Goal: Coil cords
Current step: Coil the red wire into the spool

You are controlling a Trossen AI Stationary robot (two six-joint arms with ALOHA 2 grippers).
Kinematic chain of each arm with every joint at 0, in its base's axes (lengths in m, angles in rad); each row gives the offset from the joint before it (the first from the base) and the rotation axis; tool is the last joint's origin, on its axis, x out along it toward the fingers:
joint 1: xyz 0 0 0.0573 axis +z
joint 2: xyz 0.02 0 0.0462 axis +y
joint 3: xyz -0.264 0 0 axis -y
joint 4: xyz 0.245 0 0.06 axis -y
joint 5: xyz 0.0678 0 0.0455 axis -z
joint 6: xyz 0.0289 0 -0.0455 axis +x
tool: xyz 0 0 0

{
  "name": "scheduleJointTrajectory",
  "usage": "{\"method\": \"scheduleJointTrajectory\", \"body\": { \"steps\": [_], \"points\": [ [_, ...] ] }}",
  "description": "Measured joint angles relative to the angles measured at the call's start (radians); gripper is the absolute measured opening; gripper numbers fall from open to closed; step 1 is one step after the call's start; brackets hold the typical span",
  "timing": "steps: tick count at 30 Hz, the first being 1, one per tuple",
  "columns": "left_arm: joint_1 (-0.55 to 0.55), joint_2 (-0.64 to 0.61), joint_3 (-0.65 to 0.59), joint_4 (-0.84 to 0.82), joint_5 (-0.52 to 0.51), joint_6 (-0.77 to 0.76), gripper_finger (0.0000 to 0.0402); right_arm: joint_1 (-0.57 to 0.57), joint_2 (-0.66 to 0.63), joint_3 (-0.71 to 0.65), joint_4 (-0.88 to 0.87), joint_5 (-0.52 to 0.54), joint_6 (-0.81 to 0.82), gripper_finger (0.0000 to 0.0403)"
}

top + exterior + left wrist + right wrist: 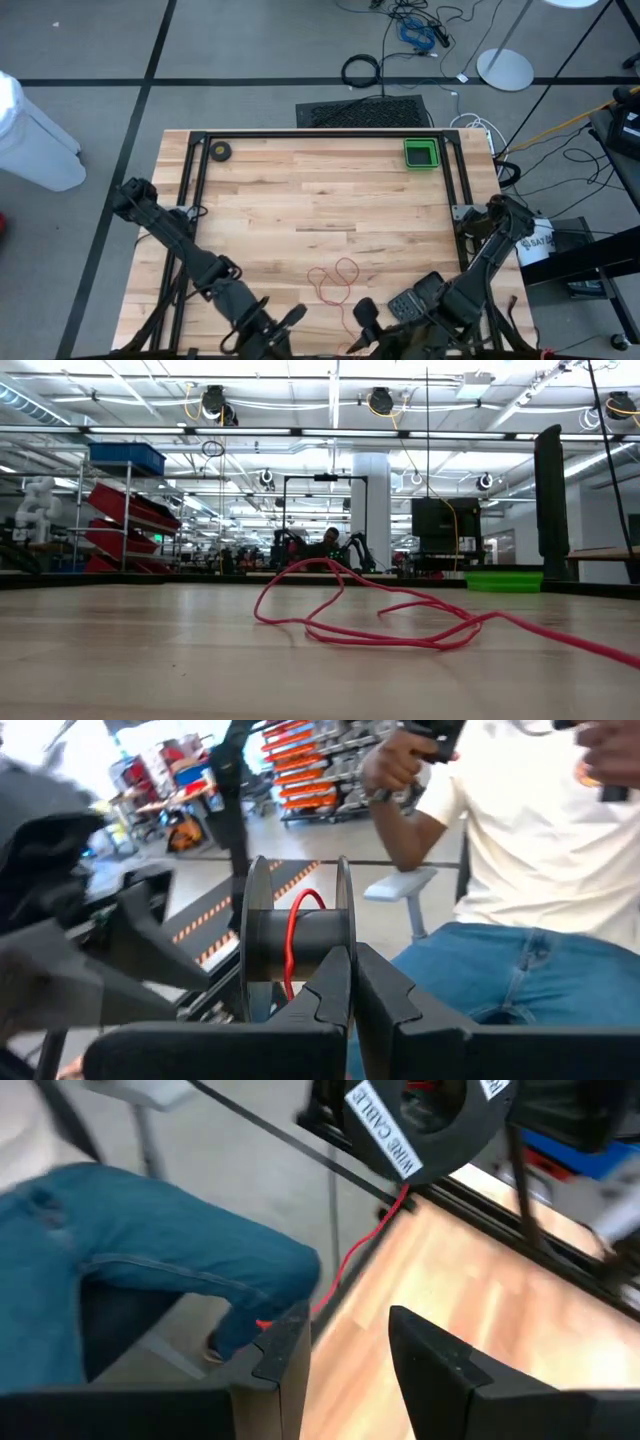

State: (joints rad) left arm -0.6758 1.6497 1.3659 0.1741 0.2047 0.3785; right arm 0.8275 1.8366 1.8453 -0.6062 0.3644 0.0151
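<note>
In the right wrist view, the round black plastic reel [430, 1125] of the thin red cord [365, 1240] carries a white label on its flat face, printed in dark capitals "WIRE CABLE", the two words stacked on a slant. A second white label at the reel's far rim shows only cut-off letters. In the high view, a white container [535, 245] beside the wooden surface [320, 200] bears dark lettering beginning "SAY", the rest unreadable.

My red cord [400, 622] sprawls in loose loops across the wooden table [150, 660], a green bin [503, 580] sitting far behind it.
</note>
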Motion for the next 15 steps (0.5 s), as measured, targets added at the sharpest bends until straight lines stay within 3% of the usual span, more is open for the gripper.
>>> {"method": "scheduleJointTrajectory", "body": {
  "steps": [8, 15],
  "points": [
    [-0.062, -0.010, 0.000, -0.002, -0.053, 0.074, 0.0008, -0.092, 0.003, -0.141, 0.248, -0.296, -0.105, 0.0125],
    [-0.092, -0.029, 0.000, -0.001, -0.159, 0.076, 0.0008, -0.176, 0.003, -0.268, 0.504, -0.452, -0.081, 0.0125]
  ]
}}
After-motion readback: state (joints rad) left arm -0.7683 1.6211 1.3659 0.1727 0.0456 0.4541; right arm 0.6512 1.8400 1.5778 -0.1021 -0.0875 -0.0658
